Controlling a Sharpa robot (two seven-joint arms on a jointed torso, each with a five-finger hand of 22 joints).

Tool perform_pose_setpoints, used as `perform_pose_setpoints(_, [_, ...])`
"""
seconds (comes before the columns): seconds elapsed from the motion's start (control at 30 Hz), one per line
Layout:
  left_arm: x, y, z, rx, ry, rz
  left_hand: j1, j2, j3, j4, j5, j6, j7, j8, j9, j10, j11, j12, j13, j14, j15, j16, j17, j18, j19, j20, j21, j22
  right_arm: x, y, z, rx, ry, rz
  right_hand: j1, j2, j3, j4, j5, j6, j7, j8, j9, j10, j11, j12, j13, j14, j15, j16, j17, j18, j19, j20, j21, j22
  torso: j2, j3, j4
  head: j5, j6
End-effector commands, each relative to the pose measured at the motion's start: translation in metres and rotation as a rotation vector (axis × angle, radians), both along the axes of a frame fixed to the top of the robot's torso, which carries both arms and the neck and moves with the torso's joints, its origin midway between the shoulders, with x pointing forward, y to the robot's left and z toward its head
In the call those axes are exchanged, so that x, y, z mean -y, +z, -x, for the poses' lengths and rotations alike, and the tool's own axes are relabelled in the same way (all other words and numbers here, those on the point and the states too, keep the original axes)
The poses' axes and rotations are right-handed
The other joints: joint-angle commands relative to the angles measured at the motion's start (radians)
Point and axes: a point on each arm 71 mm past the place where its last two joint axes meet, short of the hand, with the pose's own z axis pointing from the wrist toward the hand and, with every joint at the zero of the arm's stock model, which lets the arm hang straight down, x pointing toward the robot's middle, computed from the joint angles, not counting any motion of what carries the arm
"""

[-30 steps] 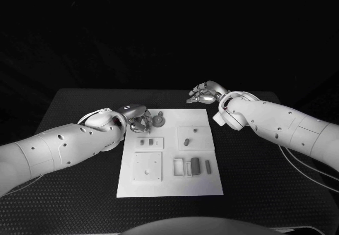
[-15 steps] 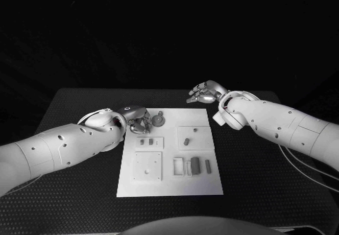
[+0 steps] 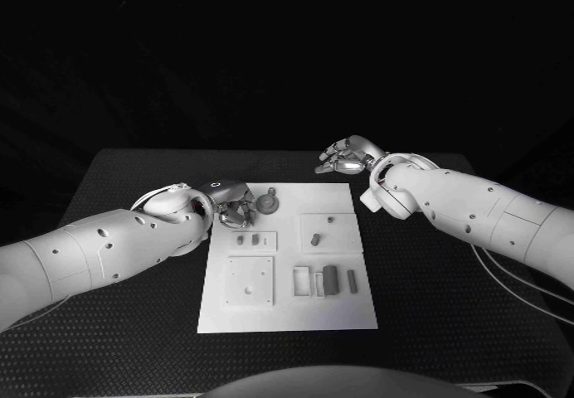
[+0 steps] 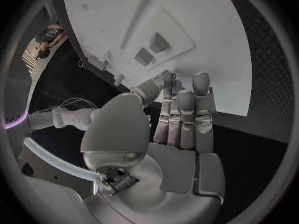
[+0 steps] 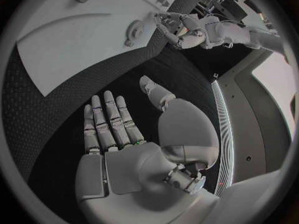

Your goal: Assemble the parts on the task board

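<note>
The white task board (image 3: 287, 311) lies in the middle of the table. A round toothed part (image 3: 270, 201) rests near its far left corner, also seen as the toothed part (image 5: 132, 32). My left hand (image 3: 233, 207) hovers right beside it at the board's left edge, fingers bent down. At the left hand (image 4: 177, 119) the thumb tip meets a fingertip; whether something small sits between them is hidden. My right hand (image 3: 347, 157) is raised beyond the board's far right corner; the right hand (image 5: 118, 129) has straight, spread fingers and holds nothing.
Small square plates with short pegs (image 3: 246, 240) (image 3: 314, 240) sit mid-board. A larger plate (image 3: 249, 282) and a few bars (image 3: 333, 280) lie nearer me. Black table (image 3: 443, 315) surrounds the board on both sides.
</note>
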Motion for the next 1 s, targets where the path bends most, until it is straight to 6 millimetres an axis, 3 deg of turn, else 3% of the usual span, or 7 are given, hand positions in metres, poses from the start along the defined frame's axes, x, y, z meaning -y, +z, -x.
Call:
perform_pose_setpoints(0.03, [0.0013, -0.0022, 0.0012, -0.023, -0.011, -0.016, 0.004, 0.014, 0.01, 0.002, 0.002, 0.003, 0.001, 0.003, 0.001, 0.033, 0.015, 0.005, 0.023, 0.021, -0.012, 0.001, 0.0, 0.064, 0.0, -0.003, 0.005, 0.023, -0.0013, 0.0, 0.0003, 0.001, 0.013, -0.001, -0.008, -0.001, 0.0, 0.008, -0.001, -0.004, 0.049, 0.0, -0.002, 0.007, 0.001, -0.006, 0.0, 0.003, 0.001, 0.0, -0.001, -0.009, 0.006, -0.002, -0.005, 0.012, 0.0, 0.0007, -0.0004, 0.0, -0.001])
perform_pose_setpoints(1.0, [0.0066, -0.0064, 0.0032, -0.06, -0.032, -0.039, 0.003, 0.015, 0.011, 0.001, 0.001, 0.003, 0.001, 0.003, 0.002, 0.034, 0.015, 0.002, 0.024, 0.021, -0.012, 0.0, 0.001, 0.062, -0.004, -0.003, 0.003, 0.023, -0.0006, -0.0005, 0.0003, 0.0, 0.012, 0.0, -0.007, 0.0, 0.0, 0.008, -0.001, -0.004, 0.049, 0.001, -0.002, 0.008, 0.001, -0.008, 0.0, 0.003, 0.001, 0.0, -0.002, -0.008, 0.007, -0.002, -0.008, 0.013, 0.0, 0.0003, -0.0001, -0.005, -0.004])
